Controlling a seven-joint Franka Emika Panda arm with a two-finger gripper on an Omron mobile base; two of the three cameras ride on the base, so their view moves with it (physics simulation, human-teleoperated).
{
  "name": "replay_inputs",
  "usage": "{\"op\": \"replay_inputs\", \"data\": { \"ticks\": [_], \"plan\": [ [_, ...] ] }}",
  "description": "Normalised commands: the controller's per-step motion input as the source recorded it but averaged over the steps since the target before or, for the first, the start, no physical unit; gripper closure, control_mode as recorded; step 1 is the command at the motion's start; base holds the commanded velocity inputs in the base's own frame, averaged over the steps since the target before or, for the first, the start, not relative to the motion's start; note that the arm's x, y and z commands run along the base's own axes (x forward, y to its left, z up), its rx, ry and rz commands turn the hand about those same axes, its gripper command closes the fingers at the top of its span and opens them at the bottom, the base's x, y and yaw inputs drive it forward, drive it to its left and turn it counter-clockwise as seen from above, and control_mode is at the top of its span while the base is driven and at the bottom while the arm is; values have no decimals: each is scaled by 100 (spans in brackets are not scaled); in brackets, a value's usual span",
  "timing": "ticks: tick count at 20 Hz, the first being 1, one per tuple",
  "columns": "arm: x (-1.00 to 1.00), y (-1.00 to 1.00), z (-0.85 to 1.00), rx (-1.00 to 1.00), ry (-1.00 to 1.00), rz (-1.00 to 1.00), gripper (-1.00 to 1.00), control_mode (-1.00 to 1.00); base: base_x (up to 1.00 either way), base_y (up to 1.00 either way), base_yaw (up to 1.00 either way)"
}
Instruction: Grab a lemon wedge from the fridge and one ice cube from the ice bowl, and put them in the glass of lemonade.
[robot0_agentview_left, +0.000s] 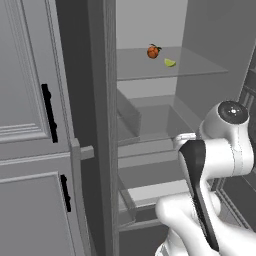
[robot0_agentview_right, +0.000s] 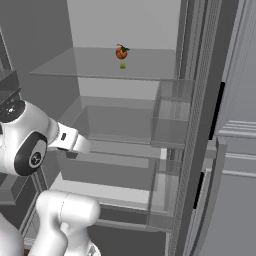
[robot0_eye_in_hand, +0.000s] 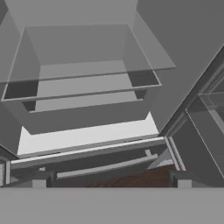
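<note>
Grey panelled cabinets (robot0_agentview_left: 25, 100) with black handles stand just beside the fridge (robot0_agentview_left: 102, 125), whose doors hang open on a pale interior of clear shelves and bins. On the upper glass shelf (robot0_agentview_left: 145, 67) of the fridge lies one lemon wedge (robot0_agentview_left: 170, 63), close beside one orange-red fruit (robot0_agentview_left: 153, 51) with a dark stem. From the right base view the wedge (robot0_agentview_right: 122, 65) shows just below the fruit (robot0_agentview_right: 121, 52), in front of it; the left base view shows the two side by side and apart. Below that shelf, the white arm (robot0_agentview_left: 220, 150) is folded at the fridge's mouth, elbow high. Through the hand view the gripper (robot0_eye_in_hand: 111, 181) looks into the lower bins (robot0_eye_in_hand: 83, 87), its two fingertips (robot0_eye_in_hand: 43, 178) spread wide with nothing between them, well below the wedge.
</note>
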Motion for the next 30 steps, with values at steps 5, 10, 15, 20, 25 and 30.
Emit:
{"op": "replay_inputs", "data": {
  "ticks": [5, 10, 15, 20, 25, 30],
  "plan": [
    [0, 0, 0, 0, 0, 0, -100, 100, 11, -18, 2],
    [0, 0, 0, 0, 0, 0, -100, 100, 7, -8, 0],
    [0, 0, 0, 0, 0, 0, -100, 100, 3, 0, 0],
    [0, -2, 1, 0, -5, 0, -100, -100, 0, 0, 0],
    [0, -2, 44, 0, -23, 3, -100, -100, 0, 0, 0],
    [0, 0, 79, 0, -24, 3, -100, -100, 0, 0, 0]
  ]
}}
